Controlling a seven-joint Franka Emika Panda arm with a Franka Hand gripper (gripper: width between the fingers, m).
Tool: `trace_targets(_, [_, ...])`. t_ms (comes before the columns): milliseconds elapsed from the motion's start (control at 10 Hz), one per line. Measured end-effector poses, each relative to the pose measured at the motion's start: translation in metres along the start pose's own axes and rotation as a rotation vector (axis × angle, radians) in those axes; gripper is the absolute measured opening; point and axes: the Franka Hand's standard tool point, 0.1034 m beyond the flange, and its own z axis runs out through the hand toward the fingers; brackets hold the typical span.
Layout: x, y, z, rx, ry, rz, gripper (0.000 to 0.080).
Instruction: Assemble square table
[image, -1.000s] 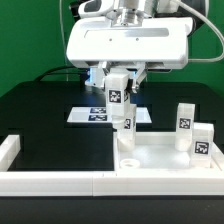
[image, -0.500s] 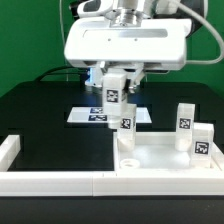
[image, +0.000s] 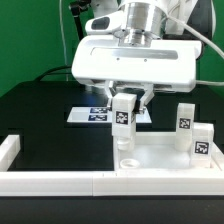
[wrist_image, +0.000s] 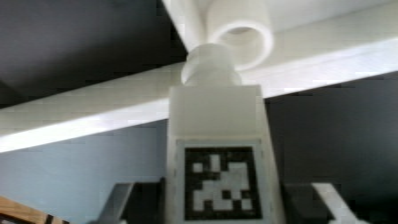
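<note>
Exterior view: a tagged leg (image: 123, 119) is gripped upright by the gripper (image: 124, 104), jaws clamped on its upper part, its lower end poised over a round socket on the square table (image: 160, 158) lying rim-up against the border rail (image: 60, 181). Whether the leg is seated there cannot be told. Two more legs (image: 186, 119) (image: 201, 141) are seen standing at the slab's far and near corners on the exterior view's right; if fastened, cannot be told. A fourth leg is partly seen behind the held leg. The marker board (image: 92, 113) lies behind.

Wrist view: the held leg (wrist_image: 219, 150) is seen from close up, its tip just short of a round boss (wrist_image: 235, 42). Insertion and screwing are judged outstanding.
</note>
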Motion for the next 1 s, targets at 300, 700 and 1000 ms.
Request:
trace_targets(300, [-0.003, -0.009, 0.005, 0.001, -0.002, -0.009, 0.029])
trace_targets(700, [-0.008, -0.007, 0.012, -0.009, -0.005, -0.019, 0.029])
trace_targets(1000, [-0.006, -0.012, 0.021, -0.011, 0.01, -0.034, 0.029])
